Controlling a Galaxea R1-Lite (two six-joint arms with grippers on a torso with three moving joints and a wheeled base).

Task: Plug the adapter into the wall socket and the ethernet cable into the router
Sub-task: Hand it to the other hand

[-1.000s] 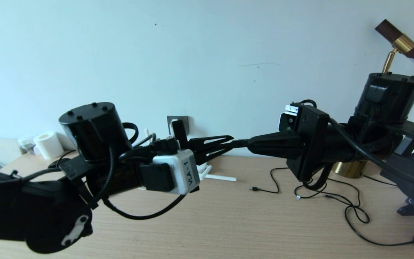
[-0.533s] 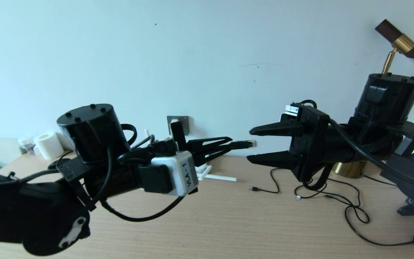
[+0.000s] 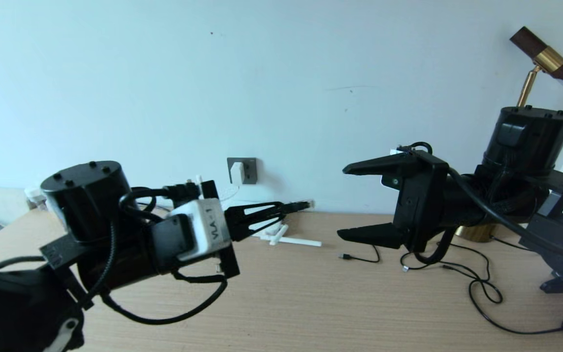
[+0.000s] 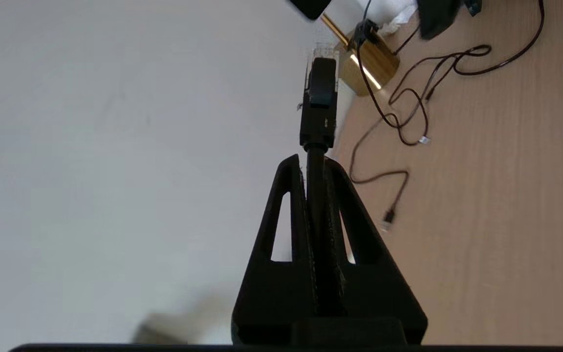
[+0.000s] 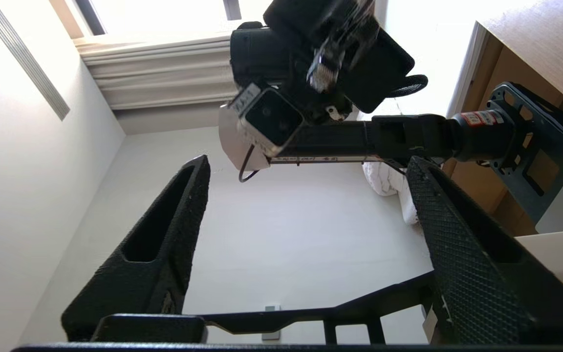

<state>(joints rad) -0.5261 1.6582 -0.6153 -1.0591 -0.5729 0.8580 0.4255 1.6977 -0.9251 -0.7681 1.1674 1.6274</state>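
Fingers of your left gripper [image 3: 281, 211] are pinched tight on the ethernet cable [image 4: 316, 161], just behind its clip plug, which sticks out past the tips toward the middle of the head view. In the left wrist view you see the black cable running straight up between the two fingers [image 4: 289, 230], with the clear plug end above them against the pale wall. Your right gripper [image 3: 350, 201] sits at centre right of the head view with its fingers spread wide, one above and one below, nothing between them; it is apart from the plug, facing it across a gap. From the right wrist view the plug shows blurred near the top centre, in front of the left arm's camera housing.

Look to the centre of the head view for the wall socket [image 3: 247, 170]: the adapter [image 3: 236, 173] is seated in it, white against the grey plate. Below it, white stick antennas [image 3: 291, 240] lie on the worktop [image 3: 311, 303]; the router's body is hidden behind the left gripper. Thin black cables [image 3: 477, 286] trail over the worktop at lower right, near a brass lamp base [image 3: 474, 230].
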